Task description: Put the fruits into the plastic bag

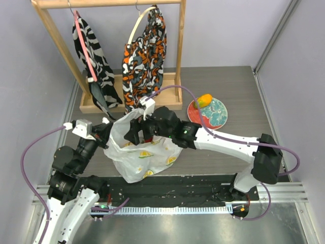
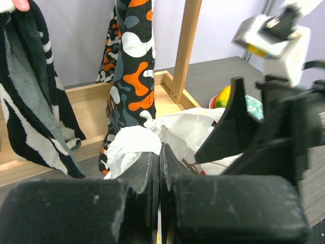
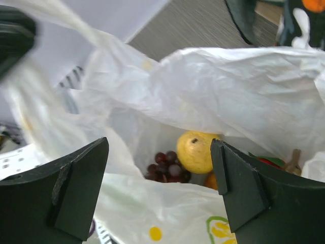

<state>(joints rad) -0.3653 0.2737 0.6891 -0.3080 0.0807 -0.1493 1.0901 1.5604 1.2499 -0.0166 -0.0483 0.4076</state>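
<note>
Holding the plastic bag (image 1: 137, 162) up by its left rim, I kept my left gripper (image 2: 160, 152) clenched flat on the thin film so the mouth would stand open rather than slump onto the table. My right gripper (image 3: 158, 145) hung directly over that mouth with its jaws spread wide and nothing between them. Below it, at the bottom of the bag, lay the lemon (image 3: 197, 151) with the grape bunch (image 3: 166, 166) touching its left side. A scrap of red and green showed at the right edge (image 3: 266, 161), probably the berries, though a fold hid most of it. The mango (image 1: 204, 99) sat well apart, on the far rim of the plate (image 1: 218, 114) to the right, so I judged it the one fruit left to fetch. The far lip of the bag folded forward over the opening, narrowing the way in. Just behind the bag stood the base of the wooden rack (image 1: 127, 104), with the orange-black cloth (image 1: 144, 56) hanging close above my right wrist, so lifting straight back looked cramped. Bare table lay between bag and plate, the easier way out.
</note>
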